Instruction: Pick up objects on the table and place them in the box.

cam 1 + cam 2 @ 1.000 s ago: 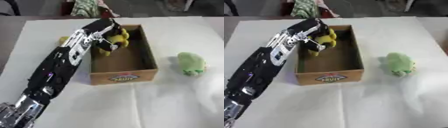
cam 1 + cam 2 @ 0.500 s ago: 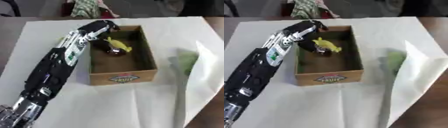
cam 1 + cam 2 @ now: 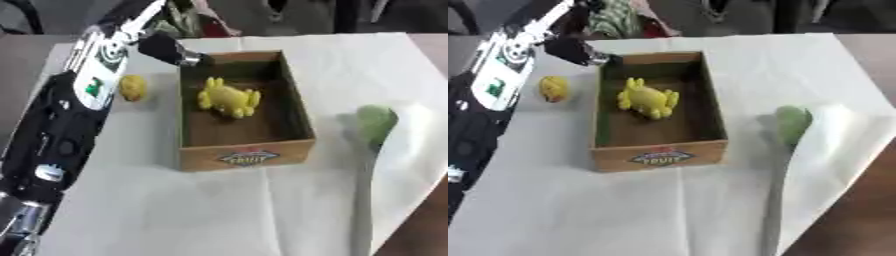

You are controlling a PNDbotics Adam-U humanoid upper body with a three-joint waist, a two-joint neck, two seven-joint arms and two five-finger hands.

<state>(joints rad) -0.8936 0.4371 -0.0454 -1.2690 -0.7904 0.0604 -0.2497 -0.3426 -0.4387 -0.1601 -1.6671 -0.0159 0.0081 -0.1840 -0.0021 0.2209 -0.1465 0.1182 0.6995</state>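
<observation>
One of the objects is in: a soft yellow toy with stubby limbs [image 3: 227,98] lies on the floor of the open brown cardboard box [image 3: 245,155], toward its far half, touching neither side wall as far as I can see. That is the part of the job I count as done.

My left hand [image 3: 171,49] hangs above the box's far left corner, just over the rim. It carries nothing. Only a dark finger or thumb shows clearly, pointing toward the box; I cannot tell whether the rest of the hand is spread or curled. My right hand shows in neither view.

Two things remain on the white-covered table [image 3: 219,210]. A small round yellow-orange object [image 3: 133,87] sits just beside the box's left wall, outside it and close under my left forearm. A pale green rounded soft object [image 3: 793,124] lies to the right of the box, well apart from it, where the white cloth is rucked up into a fold near the table's edge.

So I judge the task about a third along: one item boxed, two to go. The yellow-orange one is nearest to my left hand and looks the easier next pick; the green one may suit the right arm better.
</observation>
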